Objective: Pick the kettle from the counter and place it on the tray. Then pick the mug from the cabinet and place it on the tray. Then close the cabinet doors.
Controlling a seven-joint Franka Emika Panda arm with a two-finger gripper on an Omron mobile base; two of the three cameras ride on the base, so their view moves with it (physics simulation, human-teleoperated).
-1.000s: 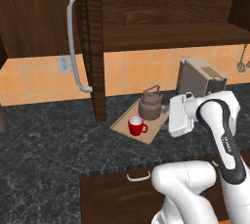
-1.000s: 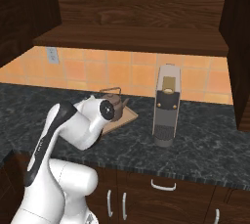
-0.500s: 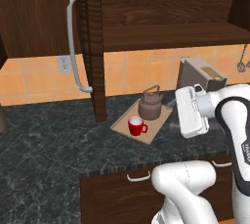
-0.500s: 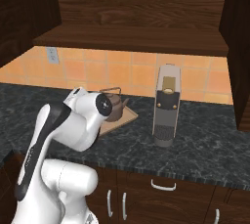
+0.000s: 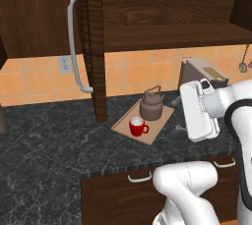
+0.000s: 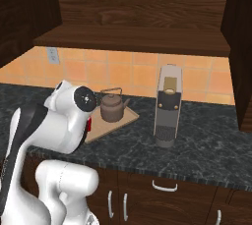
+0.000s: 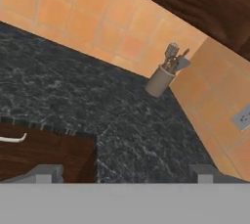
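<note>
The robot's gripper (image 7: 124, 171) stands with its jaws spread wide and holding nothing, its two grey fingertips (image 7: 45, 173) framing a stretch of dark marbled tabletop (image 7: 73, 91), a grey utensil holder (image 7: 161, 78) in the corner and orange wall tiles beyond. The white hand (image 5: 198, 111) hangs above the tabletop just right of the tray (image 5: 156, 128), apart from everything on it. On that tan board the kettle (image 5: 151, 104) sits upright at the back, its short spout aimed right toward the coffee machine (image 5: 201, 73) and its thin handle arching over the lid; the red mug (image 5: 138, 126) stands upright at the front, just beside the kettle, its handle pointing right. The tray lies at an angle on the tabletop, its long axis running from front left to back right. Both placements look done, so the step in hand appears to be closing the cabinet doors: the left cabinet door (image 5: 91, 42) stands swung out, edge-on, with its long white bar handle (image 5: 74, 42) running vertically, and the cabinet shelf (image 6: 133, 42) is exposed. The next move likely calls for lifting the arm up and left to reach that door's outer face or handle and pushing it shut, keeping clear of the kettle below.
</note>
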